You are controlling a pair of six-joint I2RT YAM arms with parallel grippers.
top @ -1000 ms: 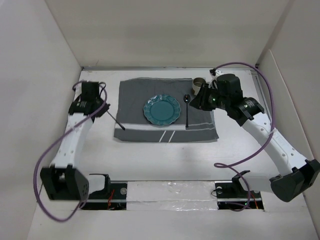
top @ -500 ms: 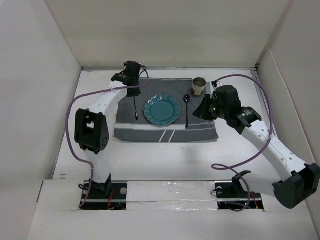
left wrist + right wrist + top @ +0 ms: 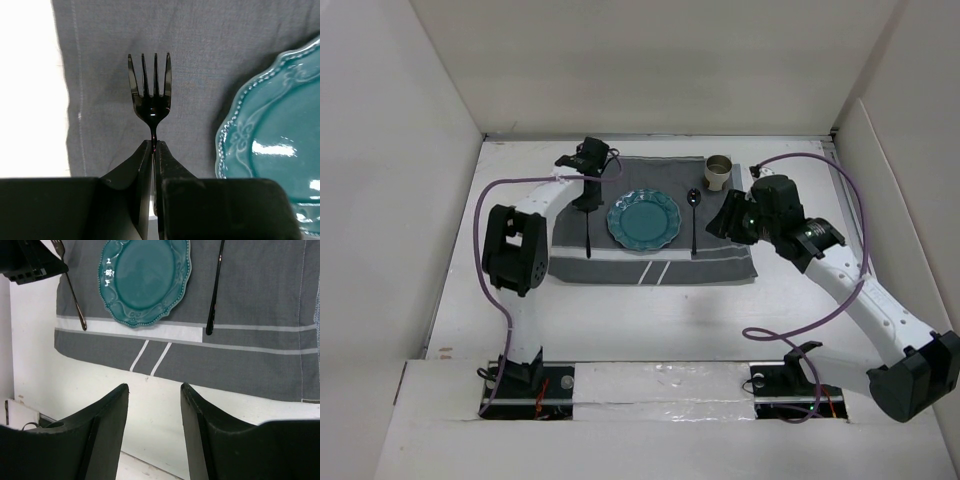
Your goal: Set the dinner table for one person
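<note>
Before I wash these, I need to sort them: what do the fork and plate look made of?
Fork: glossy black with mirror-like highlights; coated metal or hard plastic, I cannot tell which. Plate: probably glazed ceramic, teal, with bright glare spots and raised beading along a scalloped rim.

1. You have bare room on the near half of the large matte white tabletop (image 3: 650, 320), in front of the dark grey cloth with pale stripes (image 3: 720, 262).
2. The teal scalloped ceramic plate (image 3: 643, 220) blocks the cloth's middle.
3. The thin black fork (image 3: 588, 235), held in the left gripper, is just left of the plate and the thin black spoon (image 3: 694, 225) just right, so both gaps are narrow.
4. The small tan round cup (image 3: 719, 171) stands at the cloth's far right corner, near the right gripper (image 3: 728, 218).
5. The tall white walls (image 3: 400, 150) close you in on the left, far and right sides.
</note>
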